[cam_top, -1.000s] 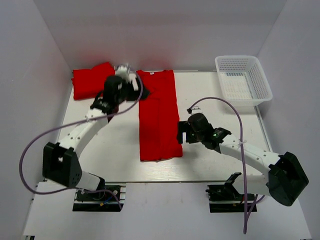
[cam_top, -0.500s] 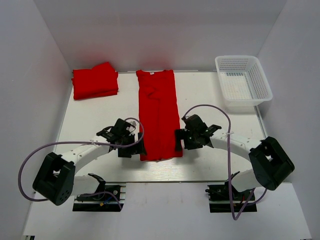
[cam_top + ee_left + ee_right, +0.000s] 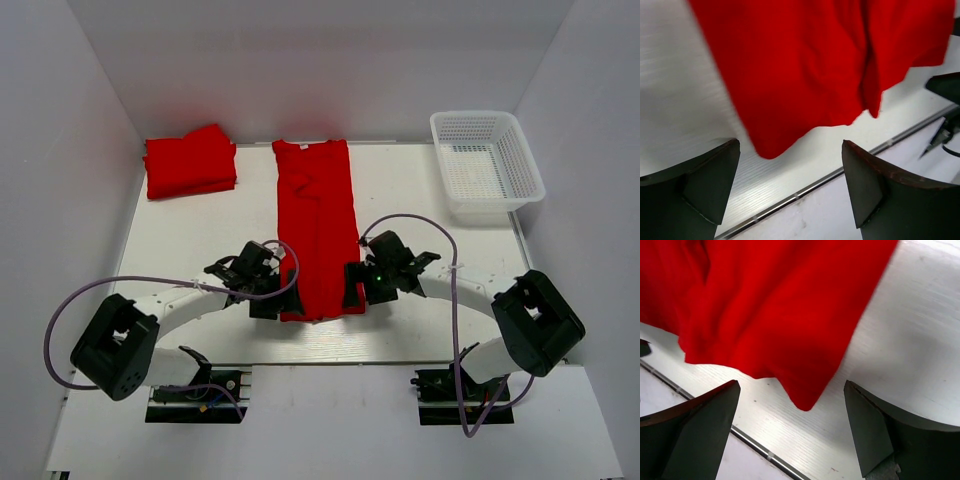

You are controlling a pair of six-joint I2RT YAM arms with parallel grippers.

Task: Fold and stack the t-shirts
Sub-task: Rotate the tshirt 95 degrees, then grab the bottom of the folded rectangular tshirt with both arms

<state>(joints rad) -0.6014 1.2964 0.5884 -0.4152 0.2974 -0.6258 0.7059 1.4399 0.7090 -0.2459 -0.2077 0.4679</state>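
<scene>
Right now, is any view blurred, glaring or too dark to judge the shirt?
Top external: sharp and evenly lit, with only faint shadows. Left wrist: the long shirt has a slightly smeared edge, and the jaws are dark with little detail. Right wrist: the table washes out toward the upper right.

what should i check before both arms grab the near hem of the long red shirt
1. Left gripper open: ok.
2. Right gripper open: ok.
3. Near corners of the shirt centred in each gripper's opening: ok.
4. Shirt lying flat as a long strip: ok.
5. Grippers low enough to catch the cloth: cannot tell.
6. Folded shirt and basket away from the fold path: ok.
</scene>
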